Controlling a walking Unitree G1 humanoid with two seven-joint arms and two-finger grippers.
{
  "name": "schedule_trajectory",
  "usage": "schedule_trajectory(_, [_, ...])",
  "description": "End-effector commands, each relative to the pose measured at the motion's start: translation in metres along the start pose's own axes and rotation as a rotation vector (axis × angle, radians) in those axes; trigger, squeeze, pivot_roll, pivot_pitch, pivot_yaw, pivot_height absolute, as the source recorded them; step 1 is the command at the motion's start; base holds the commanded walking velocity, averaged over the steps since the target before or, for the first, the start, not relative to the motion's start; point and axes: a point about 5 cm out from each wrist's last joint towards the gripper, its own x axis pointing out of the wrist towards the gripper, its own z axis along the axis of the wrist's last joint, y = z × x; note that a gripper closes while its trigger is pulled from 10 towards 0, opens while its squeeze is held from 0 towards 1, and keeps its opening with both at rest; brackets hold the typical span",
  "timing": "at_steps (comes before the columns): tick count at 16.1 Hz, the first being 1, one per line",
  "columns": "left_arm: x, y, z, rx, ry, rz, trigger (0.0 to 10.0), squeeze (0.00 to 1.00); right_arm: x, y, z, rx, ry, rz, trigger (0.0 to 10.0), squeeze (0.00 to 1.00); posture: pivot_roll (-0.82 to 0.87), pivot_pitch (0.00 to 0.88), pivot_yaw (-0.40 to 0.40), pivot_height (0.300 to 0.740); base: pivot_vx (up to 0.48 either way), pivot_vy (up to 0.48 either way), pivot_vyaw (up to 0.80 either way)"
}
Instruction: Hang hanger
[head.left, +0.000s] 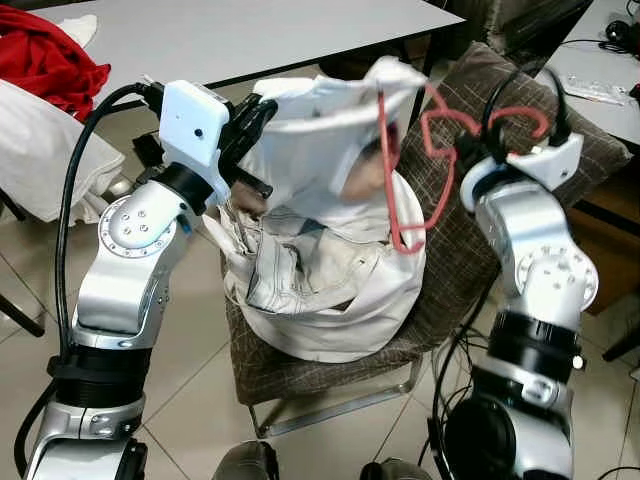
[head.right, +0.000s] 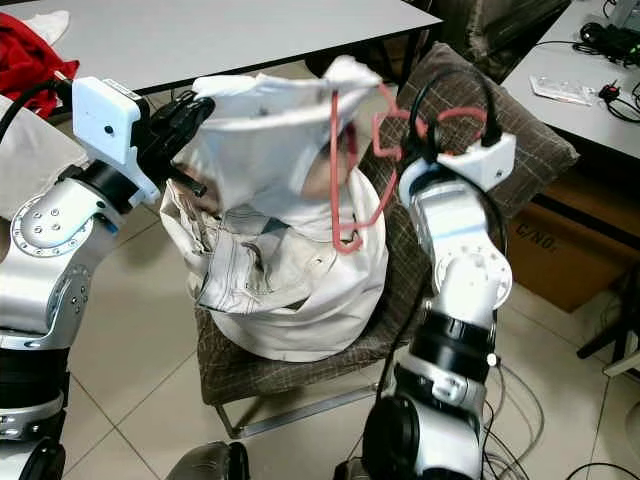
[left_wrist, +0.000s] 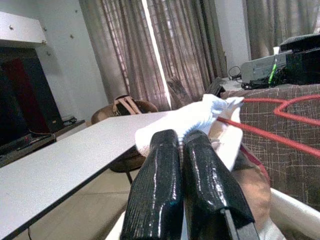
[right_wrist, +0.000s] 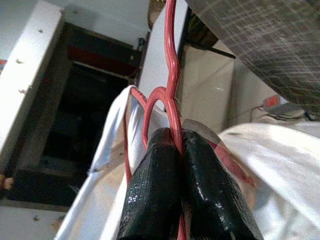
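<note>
Hanger (head.left: 402, 190), thin red wire, bent outline

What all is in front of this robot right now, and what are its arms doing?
White cloth garment: one, held up above a white bag of clothes on the chair.
Red wire hanger: one, partly inside the garment's raised opening.
Brown checked cushioned chair: one, under the bag.
Grey table: one, behind the chair.
Red cloth: one, on the table's left end.
Tiled floor: pale, below.
Left gripper: fingers shut on the garment's edge, holding it up.
Right gripper: fingers shut on the hanger.
</note>
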Motion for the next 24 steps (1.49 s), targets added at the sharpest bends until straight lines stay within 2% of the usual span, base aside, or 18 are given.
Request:
schedule_trajectory(1, [-0.002,-0.001,0.008,0.008,-0.05,-0.01,10.0,0.0,-0.002,0.014,0.016,0.123,-0.098,0.021,10.0,0.0,0.0,0.038,0.002,0.74,0.0,0.0,0.0])
schedule_trajectory(2, [-0.001,-0.01,0.01,-0.005,-0.07,-0.046,10.0,0.0,-0.001,0.022,0.014,0.204,-0.084,0.034,10.0,0.0,0.0,0.038,0.002,0.74,0.0,0.0,0.0])
schedule_trajectory(3, [0.004,-0.025,0.01,-0.027,-0.079,-0.101,10.0,0.0,0.002,0.032,0.01,0.251,-0.06,0.052,10.0,0.0,0.0,0.04,-0.001,0.74,0.0,0.0,0.0])
schedule_trajectory(4, [0.01,-0.052,0.005,-0.045,-0.081,-0.177,10.0,0.0,0.007,0.043,0.004,0.259,-0.044,0.066,10.0,0.0,0.0,0.038,-0.002,0.74,0.0,0.0,0.0])
schedule_trajectory(5, [0.012,-0.063,0.0,-0.045,-0.068,-0.207,10.0,0.0,0.009,0.043,0.002,0.26,-0.043,0.06,10.0,0.0,0.0,0.04,-0.004,0.74,0.0,0.0,0.0])
schedule_trajectory(6, [0.014,-0.087,-0.01,-0.061,-0.048,-0.284,10.0,0.0,0.015,0.041,-0.003,0.231,-0.053,0.036,10.0,0.0,-0.01,0.042,-0.006,0.74,0.0,0.0,0.0])
schedule_trajectory(7, [0.015,-0.107,-0.006,-0.152,-0.072,-0.352,10.0,0.0,0.018,0.039,-0.006,0.134,-0.082,0.014,10.0,0.0,-0.01,0.042,-0.005,0.74,0.0,0.0,0.0])
schedule_trajectory(8, [0.016,-0.112,-0.003,-0.189,-0.077,-0.361,10.0,0.0,0.019,0.039,-0.007,0.129,-0.087,0.013,10.0,0.0,-0.01,0.043,-0.004,0.74,0.0,0.0,0.0])
schedule_trajectory(9, [0.018,-0.118,0.007,-0.257,-0.103,-0.382,10.0,0.0,0.02,0.04,-0.007,0.079,-0.109,0.016,10.0,0.0,-0.02,0.044,-0.003,0.74,0.0,0.0,0.0])
schedule_trajectory(10, [0.018,-0.12,0.016,-0.329,-0.131,-0.401,10.0,0.0,0.02,0.04,-0.007,0.063,-0.131,0.007,10.0,0.0,-0.02,0.045,-0.002,0.74,0.0,0.0,0.0])
schedule_trajectory(11, [0.016,-0.122,0.02,-0.374,-0.146,-0.426,10.0,0.0,0.021,0.04,-0.007,0.085,-0.143,-0.009,10.0,0.0,-0.01,0.045,-0.003,0.74,0.0,0.0,0.0])
schedule_trajectory(16, [0.006,-0.133,0.036,-0.529,-0.152,-0.583,10.0,0.0,0.025,0.036,-0.004,0.083,-0.204,-0.045,10.0,0.0,-0.01,0.046,-0.004,0.74,0.0,0.0,0.0])
schedule_trajectory(17, [0.003,-0.14,0.036,-0.523,-0.117,-0.645,10.0,0.0,0.026,0.033,-0.003,0.101,-0.216,-0.066,10.0,0.0,0.0,0.044,-0.002,0.74,0.0,0.0,0.0])
schedule_trajectory(20, [0.0,-0.146,0.035,-0.517,-0.09,-0.682,10.0,0.0,0.027,0.031,0.0,0.124,-0.241,-0.084,10.0,0.0,0.0,0.043,0.002,0.74,0.0,0.0,0.0])
schedule_trajectory(22, [0.006,-0.137,0.035,-0.48,-0.088,-0.594,10.0,0.0,0.026,0.032,-0.001,0.116,-0.232,-0.076,10.0,0.0,-0.01,0.036,0.004,0.74,0.0,0.0,0.0])
schedule_trajectory(23, [0.012,-0.13,0.032,-0.441,-0.074,-0.534,10.0,0.0,0.026,0.033,-0.006,0.072,-0.2,-0.067,10.0,0.0,-0.01,0.036,0.002,0.74,0.0,0.0,0.0])
schedule_trajectory(24, [0.022,-0.114,0.024,-0.361,-0.032,-0.427,10.0,0.0,0.023,0.034,-0.015,-0.006,-0.134,-0.041,10.0,0.0,-0.01,0.035,0.001,0.74,0.0,0.0,0.0])
